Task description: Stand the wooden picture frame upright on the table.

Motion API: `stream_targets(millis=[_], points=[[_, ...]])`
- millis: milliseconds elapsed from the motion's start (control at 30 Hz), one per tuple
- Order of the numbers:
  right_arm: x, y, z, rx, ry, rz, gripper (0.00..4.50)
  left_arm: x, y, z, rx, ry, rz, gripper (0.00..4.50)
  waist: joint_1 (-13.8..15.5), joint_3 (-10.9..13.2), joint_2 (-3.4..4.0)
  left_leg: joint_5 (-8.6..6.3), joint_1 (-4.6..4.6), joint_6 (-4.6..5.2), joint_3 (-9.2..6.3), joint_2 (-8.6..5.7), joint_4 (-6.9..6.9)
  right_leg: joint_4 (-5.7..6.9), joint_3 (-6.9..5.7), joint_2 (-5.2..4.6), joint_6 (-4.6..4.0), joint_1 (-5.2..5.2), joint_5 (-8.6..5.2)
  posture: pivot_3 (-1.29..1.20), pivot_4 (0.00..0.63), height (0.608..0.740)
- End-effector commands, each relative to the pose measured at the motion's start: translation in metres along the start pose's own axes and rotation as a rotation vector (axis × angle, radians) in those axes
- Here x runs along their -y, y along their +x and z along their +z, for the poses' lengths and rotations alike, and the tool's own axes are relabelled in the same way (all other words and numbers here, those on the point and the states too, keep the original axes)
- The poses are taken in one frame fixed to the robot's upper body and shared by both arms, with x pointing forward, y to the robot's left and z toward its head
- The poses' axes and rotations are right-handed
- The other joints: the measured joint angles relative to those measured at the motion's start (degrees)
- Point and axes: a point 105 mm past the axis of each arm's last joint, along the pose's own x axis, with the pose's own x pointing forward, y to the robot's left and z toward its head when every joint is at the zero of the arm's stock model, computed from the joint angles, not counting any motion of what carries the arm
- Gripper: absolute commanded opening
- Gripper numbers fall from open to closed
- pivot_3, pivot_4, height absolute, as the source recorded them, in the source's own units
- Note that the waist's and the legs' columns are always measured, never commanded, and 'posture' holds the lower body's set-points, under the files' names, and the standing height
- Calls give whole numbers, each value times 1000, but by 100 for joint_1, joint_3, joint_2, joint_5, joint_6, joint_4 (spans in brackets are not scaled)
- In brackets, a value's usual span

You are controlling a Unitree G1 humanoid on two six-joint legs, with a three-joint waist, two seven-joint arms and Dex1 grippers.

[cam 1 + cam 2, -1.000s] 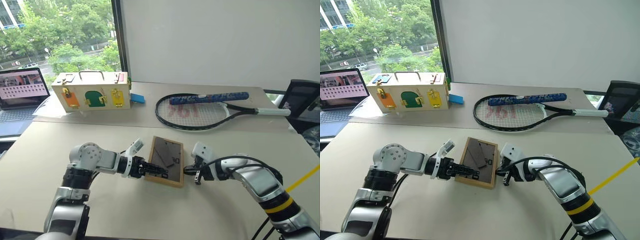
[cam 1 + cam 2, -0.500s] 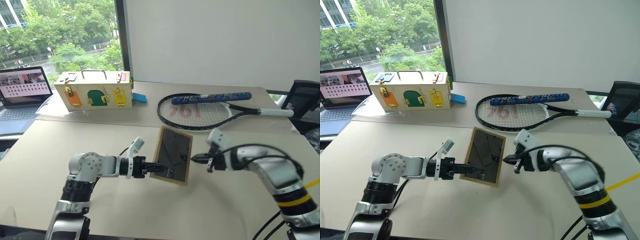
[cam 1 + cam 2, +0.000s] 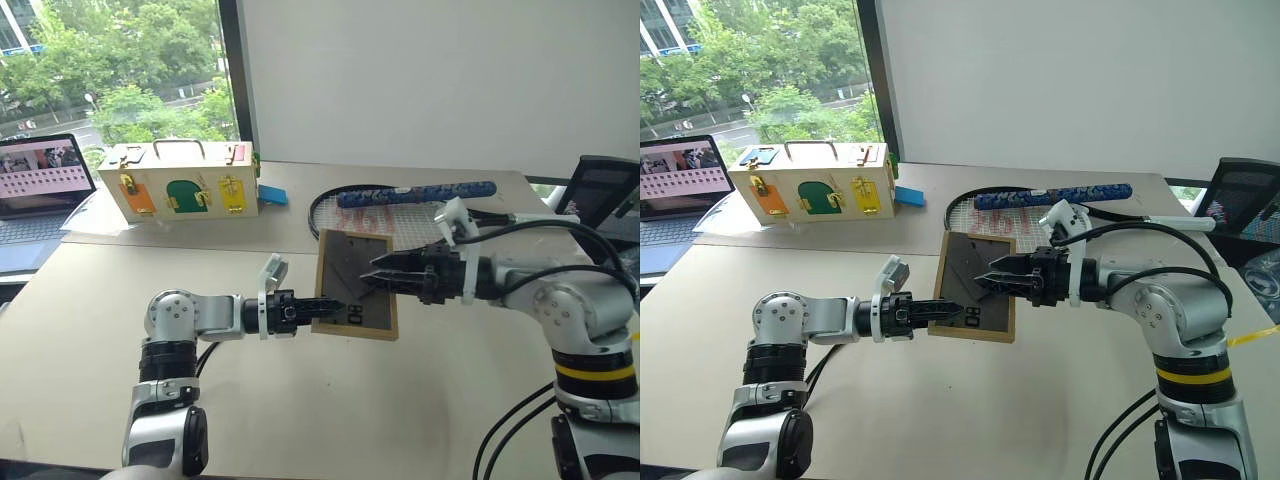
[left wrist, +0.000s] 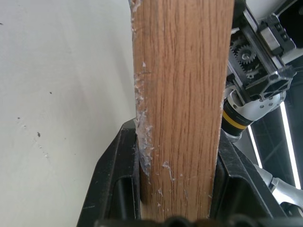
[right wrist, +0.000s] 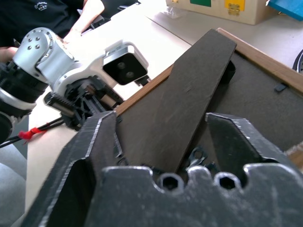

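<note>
Beige table (image 3: 90, 330) now lies under the wooden picture frame (image 3: 357, 288), which we have lifted clear but still lying well back at centre, left gripper (image 3: 330, 305) clamping its nine o'clock edge while our right gripper (image 3: 372, 276) spreads around the stand leg (image 5: 189, 109), ready to swing it out.
</note>
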Motion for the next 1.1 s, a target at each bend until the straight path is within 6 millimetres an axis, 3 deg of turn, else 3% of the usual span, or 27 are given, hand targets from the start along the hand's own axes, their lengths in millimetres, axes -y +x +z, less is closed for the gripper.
stream_targets(millis=[33,167,300,400,500,600,800,933,1033,1100], points=[[6,0,6,6,-21,-20,4469,15,3,4,3,34,-59,1180,2,0,0,0,-1,0,-1,-1,0,0,-1,-1,0,0,0,0,150,720],[-2,8,1,-18,-14,41,4469,15,5,0,-11,90,-14,1180,8,1,2,0,-9,-1,-12,-10,-1,-2,-11,-7,0,-1,0,0,150,720],[-43,11,2,30,-72,252,4469,16,8,6,11,99,-9,1180,13,1,2,2,-11,-3,-20,-14,-3,-2,-18,-11,0,0,-1,0,150,720],[-46,9,5,61,-107,254,4469,19,10,9,20,84,-35,1180,13,3,3,4,-15,-5,-30,-19,-2,-3,-24,-12,1,3,-1,0,150,720],[-39,6,8,72,-158,202,4469,20,11,8,18,74,-42,1180,13,3,3,8,-15,-9,-37,-28,2,-2,-28,-20,3,5,-1,0,150,720],[-21,-6,12,89,-312,35,4469,14,10,5,7,92,6,1180,18,3,3,8,-15,-9,-40,-32,0,-2,-31,-23,5,5,-3,0,150,720],[-27,-31,2,43,-483,-30,4469,11,0,10,27,58,-3,1180,48,5,6,8,-22,-9,-43,-37,-6,-8,-38,-31,9,4,-6,0,150,720],[1,-43,-7,-26,-643,-206,4469,12,3,11,15,39,-21,1180,57,6,6,10,-21,-12,-48,-38,0,-7,-44,-32,9,7,-6,0,150,720],[37,-73,-20,-136,-795,-390,4469,13,4,12,-8,28,-23,1180,80,6,5,15,-20,-13,-48,-45,3,-6,-46,-39,10,8,-6,0,150,720],[49,-91,-36,-212,-909,-463,4469,10,1,14,-13,10,-5,1180,107,6,4,15,-21,-13,-50,-49,2,-8,-51,-45,12,12,-7,0,150,720]])
